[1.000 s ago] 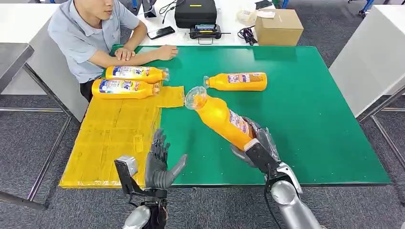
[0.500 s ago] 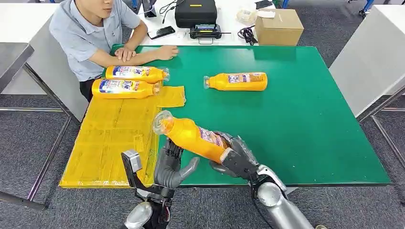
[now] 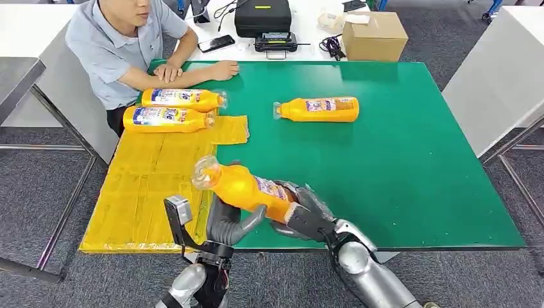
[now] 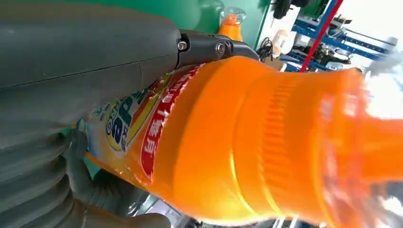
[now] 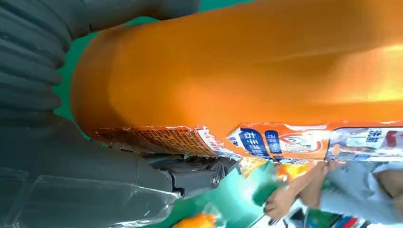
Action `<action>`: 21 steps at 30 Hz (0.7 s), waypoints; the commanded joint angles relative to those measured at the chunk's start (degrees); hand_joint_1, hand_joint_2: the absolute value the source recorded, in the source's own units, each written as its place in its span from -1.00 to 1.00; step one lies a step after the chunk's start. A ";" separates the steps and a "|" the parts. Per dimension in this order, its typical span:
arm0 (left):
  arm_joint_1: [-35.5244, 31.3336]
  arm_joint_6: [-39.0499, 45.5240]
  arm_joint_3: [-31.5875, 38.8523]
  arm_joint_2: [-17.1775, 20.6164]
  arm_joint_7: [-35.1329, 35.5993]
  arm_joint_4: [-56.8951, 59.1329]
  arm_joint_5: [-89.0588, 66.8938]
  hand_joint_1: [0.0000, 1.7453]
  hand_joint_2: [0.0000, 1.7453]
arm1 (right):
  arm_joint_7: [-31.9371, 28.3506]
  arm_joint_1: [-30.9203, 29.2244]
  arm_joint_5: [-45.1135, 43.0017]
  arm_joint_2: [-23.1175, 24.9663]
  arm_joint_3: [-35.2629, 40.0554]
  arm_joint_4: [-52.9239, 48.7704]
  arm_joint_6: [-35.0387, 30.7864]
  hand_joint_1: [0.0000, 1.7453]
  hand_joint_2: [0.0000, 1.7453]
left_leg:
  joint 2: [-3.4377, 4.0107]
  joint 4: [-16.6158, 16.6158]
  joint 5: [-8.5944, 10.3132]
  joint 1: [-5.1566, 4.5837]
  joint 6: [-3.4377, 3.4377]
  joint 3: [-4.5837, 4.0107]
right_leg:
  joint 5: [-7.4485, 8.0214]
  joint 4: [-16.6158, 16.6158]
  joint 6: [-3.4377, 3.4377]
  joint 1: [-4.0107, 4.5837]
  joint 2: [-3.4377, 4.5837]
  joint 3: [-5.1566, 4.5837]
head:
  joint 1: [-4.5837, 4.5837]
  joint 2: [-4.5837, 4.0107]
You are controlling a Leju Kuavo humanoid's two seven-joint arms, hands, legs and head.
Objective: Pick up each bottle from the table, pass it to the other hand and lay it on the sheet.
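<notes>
Two bottles [image 3: 170,109] lie on the yellow sheet [image 3: 151,186] at left; the left hand [image 3: 226,223] cups the orange bottle [image 3: 247,189] from beneath, thumb against its body. The right hand [image 3: 306,215] grips its base; a fourth bottle [image 3: 317,109] lies on the green table [image 3: 410,160].

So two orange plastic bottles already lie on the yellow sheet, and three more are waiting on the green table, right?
Not quite: the head view shows one orange bottle waiting on the green table, not three. Two bottles do lie on the yellow sheet.
</notes>
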 commanded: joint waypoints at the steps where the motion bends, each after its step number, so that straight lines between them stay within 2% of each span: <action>1: -2.89 -0.91 0.85 0.28 0.02 3.86 0.65 -1.00 1.00 | -0.39 -3.41 -1.35 0.07 3.26 4.59 1.45 1.00 1.00 | 0.13 -0.01 -0.07 0.06 -0.10 0.18 | -0.02 -0.04 -0.13 0.07 0.10 0.16 | 0.00 0.00; 7: -3.07 -2.19 1.07 0.21 -1.15 1.52 1.30 -1.00 1.00 | -1.21 -3.62 -3.49 0.69 3.30 5.27 3.06 1.00 1.00 | 0.12 -0.01 -0.04 0.04 -0.09 0.12 | -0.01 -0.03 -0.11 0.05 0.09 0.09 | 0.00 0.00; 8: -2.91 -2.35 0.95 0.30 -1.71 0.75 1.16 -0.16 1.00 | -1.25 -3.58 -3.73 0.80 3.22 5.71 3.06 1.00 1.00 | 0.16 0.03 -0.11 0.08 -0.15 0.23 | -0.06 0.00 -0.17 0.10 0.12 0.21 | 0.00 0.00; 9: -2.63 -2.43 0.92 0.40 -2.55 -0.06 0.98 1.00 1.00 | -1.37 -3.46 -4.17 0.97 3.00 6.08 3.17 1.00 1.00 | 0.11 -0.01 -0.05 0.05 -0.10 0.13 | -0.02 -0.02 -0.12 0.06 0.07 0.11 | 0.00 0.00; 15: -2.36 -2.53 0.74 0.52 -2.60 -0.86 0.94 1.00 1.00 | -1.40 -3.39 -4.31 0.95 2.99 6.40 3.20 1.00 1.00 | 0.10 -0.02 -0.07 0.06 -0.11 0.20 | -0.04 -0.04 -0.13 0.07 0.06 0.19 | 0.00 0.00; 16: -2.20 -2.74 0.60 0.73 -3.06 -1.26 0.75 1.00 1.00 | -1.36 -3.40 -4.56 0.88 2.96 6.51 3.46 0.94 1.00 | 0.13 0.03 -0.13 0.10 -0.14 0.26 | -0.07 -0.03 -0.17 0.12 0.08 0.25 | 0.00 0.00; 17: -2.03 -2.73 0.63 0.80 -3.80 -1.75 0.42 1.00 1.00 | -0.78 -3.72 -4.51 0.70 3.21 7.29 3.76 0.52 1.00 | 0.11 0.00 -0.08 0.08 -0.11 0.18 | -0.04 -0.03 -0.13 0.09 0.07 0.17 | 0.00 0.00; 18: -2.03 -2.67 0.61 0.78 -3.97 -1.89 0.35 1.00 1.00 | -0.31 -3.99 -4.43 0.52 3.51 7.89 4.06 -0.90 1.00 | 0.07 -0.02 -0.04 0.03 -0.08 0.12 | -0.02 -0.02 -0.09 0.04 0.04 0.10 | 0.02 0.00; 19: -2.12 -2.62 0.45 0.84 -4.07 -2.12 0.22 1.00 1.00 | -0.14 -4.44 -4.38 0.32 3.80 9.05 4.12 -1.00 1.00 | 0.12 0.00 -0.09 0.06 -0.11 0.21 | -0.05 -0.02 -0.14 0.07 0.08 0.18 | 0.00 0.00; 21: -2.18 -2.16 0.26 0.89 -4.34 -2.29 -0.20 1.00 1.00 | -0.25 -4.49 -5.46 0.96 3.24 10.85 4.42 -1.00 1.00 | 0.09 -0.03 -0.04 0.04 -0.08 0.14 | -0.02 -0.04 -0.09 0.05 0.06 0.13 | 0.00 0.00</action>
